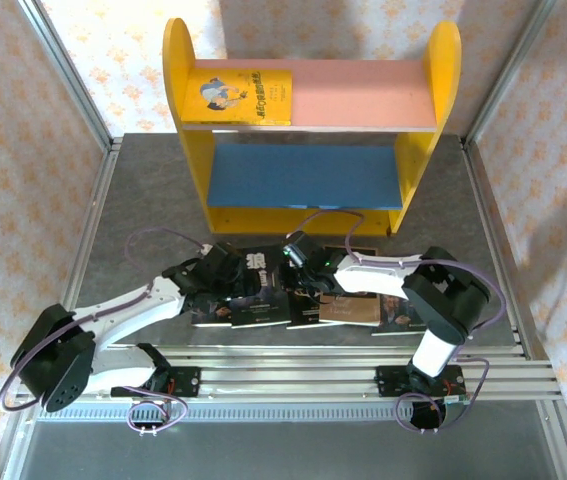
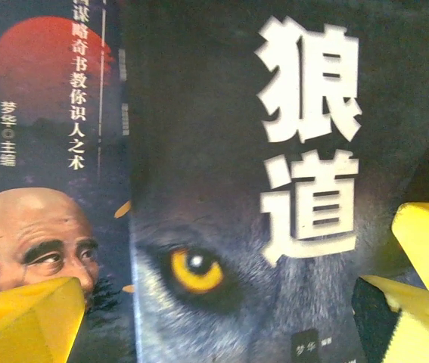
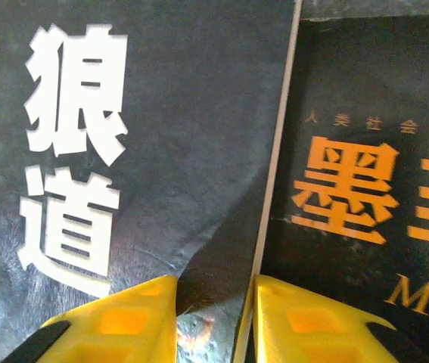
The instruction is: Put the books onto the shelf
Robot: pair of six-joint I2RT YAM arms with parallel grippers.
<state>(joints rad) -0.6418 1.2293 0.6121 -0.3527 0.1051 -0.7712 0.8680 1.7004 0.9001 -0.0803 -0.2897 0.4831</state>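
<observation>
Right gripper [image 3: 214, 306] fingers narrow astride the long edge of the dark grey wolf-face paperback [image 3: 146, 136], hold unconfirmed; left gripper [image 2: 222, 318] spread wide over its cover; I'd pinch that edge alone, clear of the black orange-lettered paperback [image 3: 365, 197] beside one finger, then lift.

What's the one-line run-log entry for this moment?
left fingers: open over wolf-face book | right fingers: straddling its edge, grip unclear | shelf: holds yellow book
</observation>
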